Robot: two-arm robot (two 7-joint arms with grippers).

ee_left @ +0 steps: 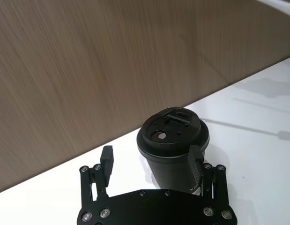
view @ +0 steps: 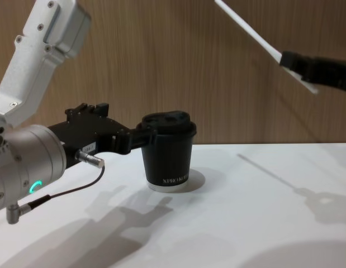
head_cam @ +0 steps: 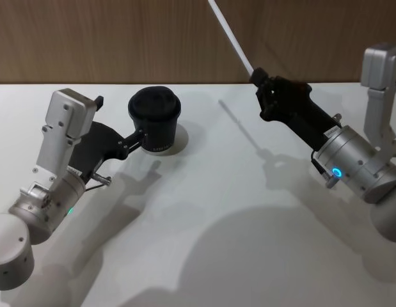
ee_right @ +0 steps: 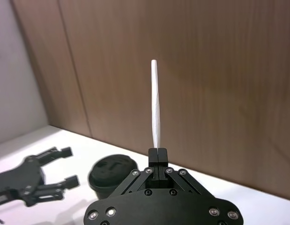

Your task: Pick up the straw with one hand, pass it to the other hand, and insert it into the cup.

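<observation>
Your right tool (ee_right: pixel 157 153) pinches the light, probably slick straw (ee_right: pixel 155 103) near its end; left tool (ee_left: pixel 151 161), spread beside the cup (ee_left: pixel 175 145), should grip mid-length.

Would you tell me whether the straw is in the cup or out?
Out: the right gripper holds the straw aloft, apart from the cup.

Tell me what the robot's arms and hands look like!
The left hand and right hand are black with flat fingers. Wrists are silver cylinders with a glowing light; arm links are white. A thin dark cable loops by the left wrist.
</observation>
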